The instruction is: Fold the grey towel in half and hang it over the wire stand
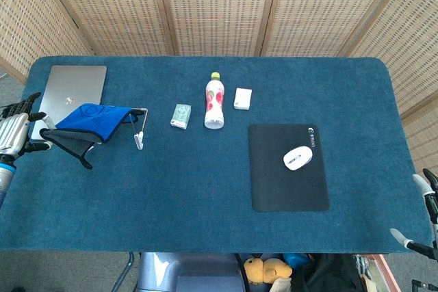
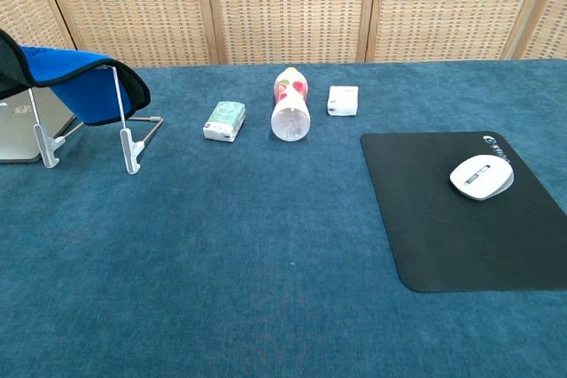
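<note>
The towel (image 1: 92,120), blue on one face and dark grey on the other, lies draped over the wire stand (image 1: 139,139) at the table's left. Its dark edge stretches out toward my left hand (image 1: 14,135), which pinches the towel's corner at the table's left edge. In the chest view the towel (image 2: 84,77) hangs over the stand's top bar (image 2: 124,135), with the dark side running off the left border; the left hand does not show there. My right hand (image 1: 423,220) hovers off the table's front right corner, fingers apart and holding nothing.
A silver laptop (image 1: 72,83) lies behind the stand. A green packet (image 1: 181,115), a lying bottle (image 1: 215,102) and a white box (image 1: 243,98) sit mid-table. A white mouse (image 1: 298,158) rests on a black pad (image 1: 274,182) at the right.
</note>
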Action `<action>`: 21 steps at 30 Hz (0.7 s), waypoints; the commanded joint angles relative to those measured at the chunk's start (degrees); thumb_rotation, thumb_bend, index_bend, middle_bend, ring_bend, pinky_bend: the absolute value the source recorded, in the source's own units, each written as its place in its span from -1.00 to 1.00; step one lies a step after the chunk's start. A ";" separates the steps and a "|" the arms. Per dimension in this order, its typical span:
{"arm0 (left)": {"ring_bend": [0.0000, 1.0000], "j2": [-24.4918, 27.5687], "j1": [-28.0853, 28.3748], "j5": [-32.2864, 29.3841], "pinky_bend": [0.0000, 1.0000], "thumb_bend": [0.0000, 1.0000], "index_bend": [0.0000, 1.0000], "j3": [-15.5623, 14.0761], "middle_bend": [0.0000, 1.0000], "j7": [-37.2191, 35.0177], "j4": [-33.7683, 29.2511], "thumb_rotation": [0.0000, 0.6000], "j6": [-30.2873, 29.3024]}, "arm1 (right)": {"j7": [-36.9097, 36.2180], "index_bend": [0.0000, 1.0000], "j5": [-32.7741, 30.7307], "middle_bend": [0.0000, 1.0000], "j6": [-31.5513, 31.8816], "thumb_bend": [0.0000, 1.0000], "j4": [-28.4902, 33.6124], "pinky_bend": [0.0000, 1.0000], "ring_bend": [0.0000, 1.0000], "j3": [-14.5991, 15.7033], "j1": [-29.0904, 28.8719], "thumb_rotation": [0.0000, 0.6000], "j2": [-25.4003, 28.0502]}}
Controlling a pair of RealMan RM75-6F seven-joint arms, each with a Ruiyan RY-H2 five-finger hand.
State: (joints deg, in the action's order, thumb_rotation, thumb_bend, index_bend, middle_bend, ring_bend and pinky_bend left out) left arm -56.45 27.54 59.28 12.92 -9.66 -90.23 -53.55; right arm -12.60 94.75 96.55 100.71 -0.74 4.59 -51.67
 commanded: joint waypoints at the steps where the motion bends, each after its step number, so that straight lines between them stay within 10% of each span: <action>1: -1.00 -1.10 0.01 1.16 -1.00 0.19 0.66 -0.15 -1.00 -1.54 0.66 1.00 0.26 | 0.05 -1.00 0.28 -1.00 0.25 -1.00 -0.01 -1.00 -1.00 0.08 0.10 1.00 0.01; 16: -1.00 -9.59 1.60 1.50 -1.00 0.18 0.54 0.57 -1.00 -1.31 7.09 1.00 -1.14 | 0.91 -1.00 0.13 -1.00 -0.32 -1.00 0.12 -1.00 -1.00 0.14 -0.14 1.00 -0.26; 19: -1.00 -10.50 1.84 1.32 -1.00 0.17 0.15 0.70 -1.00 -0.91 8.11 1.00 -1.25 | 0.97 -1.00 -0.17 -1.00 -0.53 -1.00 0.16 -1.00 -1.00 0.07 -0.23 1.00 -0.27; 21: -1.00 -10.63 2.03 1.28 -1.00 0.07 -0.50 0.47 -1.00 -0.46 8.35 1.00 -0.72 | 1.06 -1.00 -0.20 -1.00 -0.65 -1.00 0.15 -1.00 -1.00 0.07 -0.29 1.00 -0.32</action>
State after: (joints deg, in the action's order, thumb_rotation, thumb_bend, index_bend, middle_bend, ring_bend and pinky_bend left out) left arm -66.91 29.35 60.65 13.57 -10.57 -82.14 -54.78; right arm -11.56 94.56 95.92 100.86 -0.67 4.32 -51.98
